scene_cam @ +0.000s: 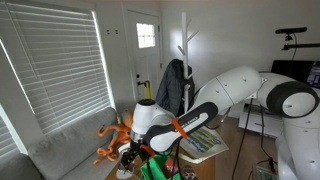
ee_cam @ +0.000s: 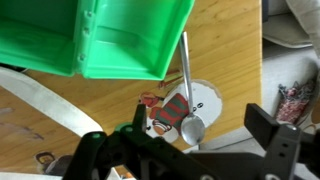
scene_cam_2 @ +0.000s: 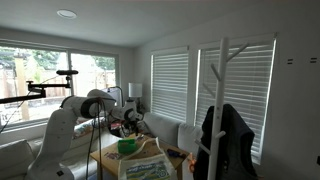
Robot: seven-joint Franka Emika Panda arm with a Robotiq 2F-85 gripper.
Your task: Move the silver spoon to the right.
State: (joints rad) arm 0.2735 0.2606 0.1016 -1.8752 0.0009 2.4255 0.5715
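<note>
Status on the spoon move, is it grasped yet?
Done: only the approach. In the wrist view the gripper hangs open, fingers either side of the silver spoon at its bowl end.
In hand: nothing; the spoon lies flat on the wooden table beside the green bin.
Left: close, lift, carry right, release.

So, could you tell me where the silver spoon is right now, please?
In the wrist view the silver spoon lies on the wooden table beside the green bin, its bowl between the fingers of the open tool.
</note>
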